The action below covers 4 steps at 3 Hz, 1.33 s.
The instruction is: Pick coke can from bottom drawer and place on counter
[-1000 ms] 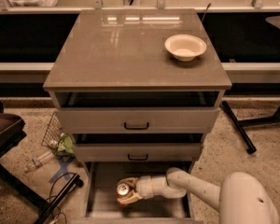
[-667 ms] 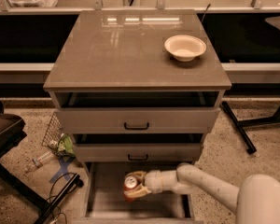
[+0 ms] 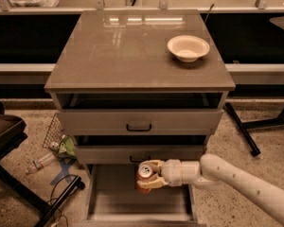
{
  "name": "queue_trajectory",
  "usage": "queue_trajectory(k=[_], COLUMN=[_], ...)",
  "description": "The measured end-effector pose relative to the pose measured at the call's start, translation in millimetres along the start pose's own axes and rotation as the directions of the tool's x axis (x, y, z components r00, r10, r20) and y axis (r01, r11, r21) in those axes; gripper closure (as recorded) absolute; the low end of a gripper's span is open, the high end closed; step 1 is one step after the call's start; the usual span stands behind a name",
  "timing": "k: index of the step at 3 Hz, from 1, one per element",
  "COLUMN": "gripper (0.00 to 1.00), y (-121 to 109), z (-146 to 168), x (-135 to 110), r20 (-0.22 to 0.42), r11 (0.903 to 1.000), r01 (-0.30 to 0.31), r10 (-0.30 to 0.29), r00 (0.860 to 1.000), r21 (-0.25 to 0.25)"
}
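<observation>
low down, the pincer (image 3: 149, 176) clasps the can (image 3: 145, 173) above the open drawer (image 3: 118, 200), under the worktop (image 3: 132, 51) carrying a bowl (image 3: 188, 47).

White tubular arm (image 3: 248, 186), segmented cream wrist (image 3: 181, 172), yellowish gripper (image 3: 146, 178) above bottom drawer (image 3: 114, 203)

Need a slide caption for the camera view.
The gripper holds the coke can over the open bottom drawer; bowl on the counter.
</observation>
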<state>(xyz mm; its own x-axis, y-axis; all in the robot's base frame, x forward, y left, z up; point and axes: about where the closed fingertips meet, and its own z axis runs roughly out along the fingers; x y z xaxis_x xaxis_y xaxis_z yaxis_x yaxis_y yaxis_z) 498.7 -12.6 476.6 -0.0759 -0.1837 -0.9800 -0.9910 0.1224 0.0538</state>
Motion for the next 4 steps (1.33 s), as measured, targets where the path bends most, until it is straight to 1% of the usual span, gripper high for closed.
queue_trajectory(k=[1,2,3,4], gripper=[1.00,1.00,1.00,1.00], y=[-2,-8,-7,-18], z=[-32,-50,-49,-63], x=[-78,-121,-123,-170], r20=[-0.057,-0.084,-0.079,-0.074], r11=[0.9976,0.9932,0.9937,0.9896], r01=[-0.002,-0.002,0.000,-0.026], r10=[0.006,0.012,0.009,0.037], r00=[0.998,0.996,0.997,0.997], r21=[0.069,0.116,0.112,0.141])
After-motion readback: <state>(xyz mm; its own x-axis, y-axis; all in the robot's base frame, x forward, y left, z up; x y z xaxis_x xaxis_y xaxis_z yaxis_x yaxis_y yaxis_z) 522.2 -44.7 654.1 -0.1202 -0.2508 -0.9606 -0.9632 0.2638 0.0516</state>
